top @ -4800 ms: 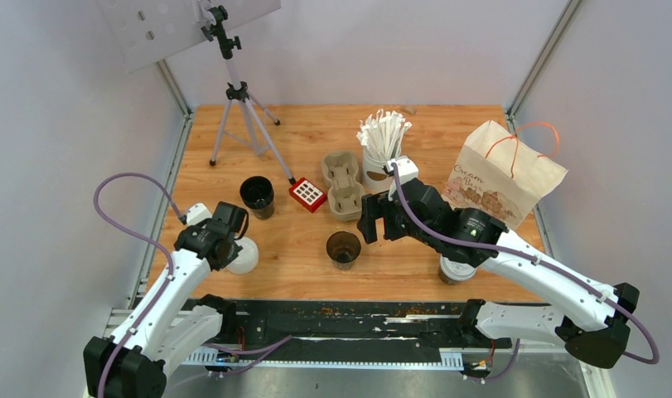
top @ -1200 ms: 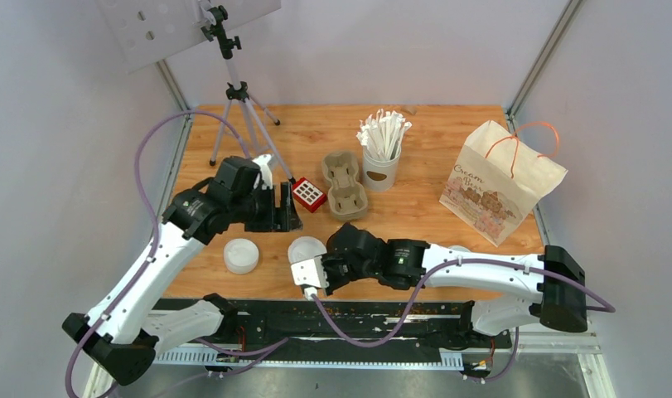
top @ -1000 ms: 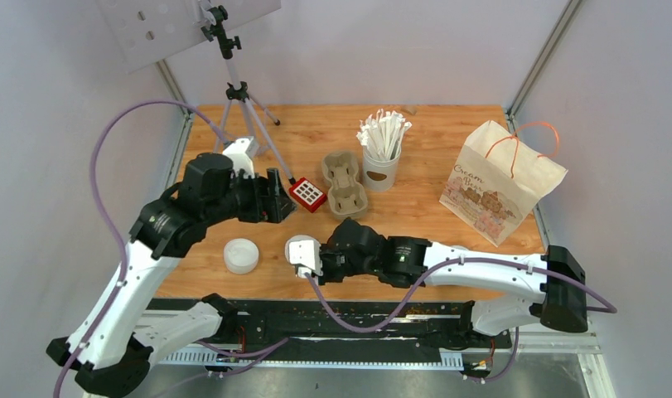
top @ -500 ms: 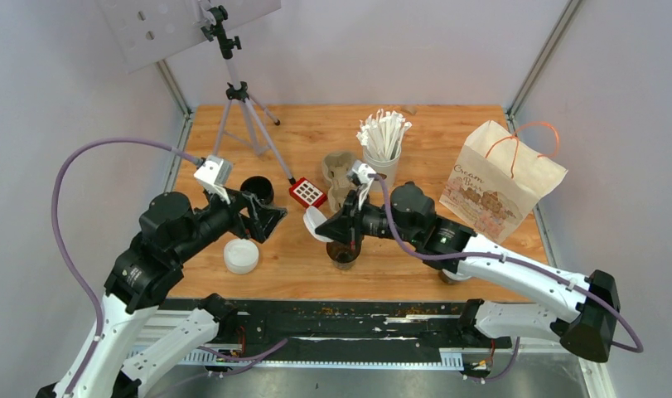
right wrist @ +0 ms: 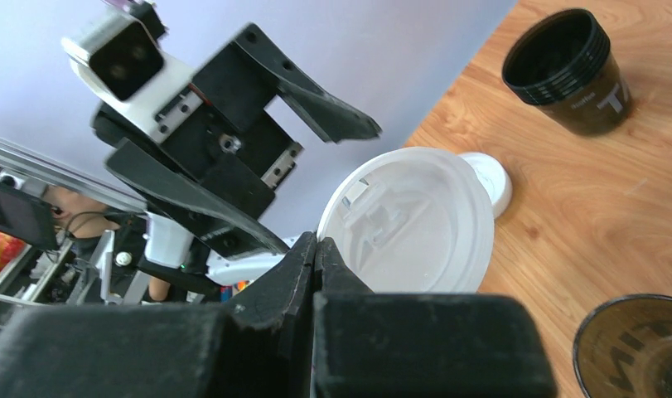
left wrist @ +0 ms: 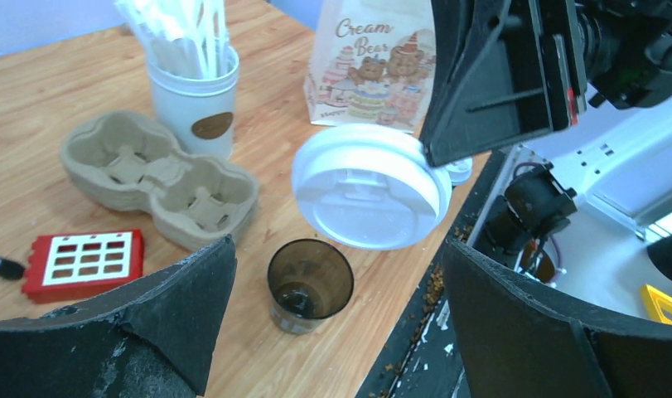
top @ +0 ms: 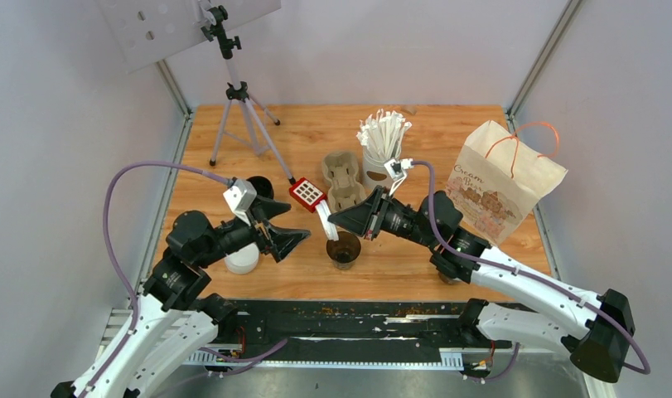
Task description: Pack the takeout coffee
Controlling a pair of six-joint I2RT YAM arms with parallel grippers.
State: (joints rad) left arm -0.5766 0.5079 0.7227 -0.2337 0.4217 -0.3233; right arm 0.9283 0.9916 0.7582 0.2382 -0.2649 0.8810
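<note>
A white lid is pinched by its edge in the right gripper, which is squeezed tight on it. The lid is tipped up on its side and is kept in the air, well above an open brown cup. The cup is not touched by the lid. This cup is stood upright on the wooden counter, near the front edge and just in front of a cardboard cup tray.

The left gripper is spread wide, and nothing is held in it. It is kept in the air to the left of the lid and is pointed toward it.

A second dark cup, open too, is stood farther left and is partly hidden behind the left arm in the top view. A second white lid is laid flat on the counter near that cup, apart from it.

A red block is seen just left of the tray. A white cup of paper sticks is stood just to the right of the tray. A paper bag with bears on it is stood at the right side, well apart from both cups.
</note>
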